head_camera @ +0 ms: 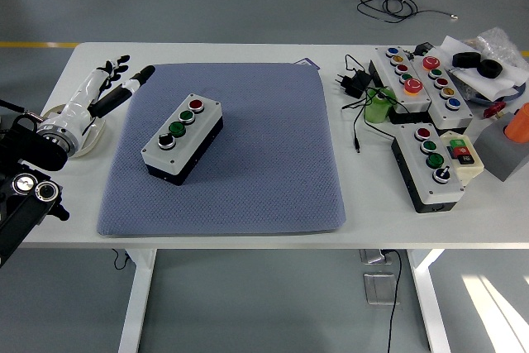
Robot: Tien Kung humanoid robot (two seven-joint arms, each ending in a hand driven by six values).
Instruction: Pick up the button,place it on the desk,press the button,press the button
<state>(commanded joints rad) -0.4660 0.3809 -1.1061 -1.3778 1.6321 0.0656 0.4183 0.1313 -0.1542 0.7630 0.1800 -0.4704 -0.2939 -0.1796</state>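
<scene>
Head view: button box (182, 138) on blue mat (248, 179); no legible writing.

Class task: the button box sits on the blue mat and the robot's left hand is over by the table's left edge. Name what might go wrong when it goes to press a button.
1. The button box lies askew on the soft blue mat; a press might tilt or slide it.
2. Its buttons sit close together, so the left hand could hit the wrong one.

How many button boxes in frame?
4, plus a small yellowish one, possibly more hidden in the right clutter. One on the blue mat, two long ones at far right, one at near right.
</scene>
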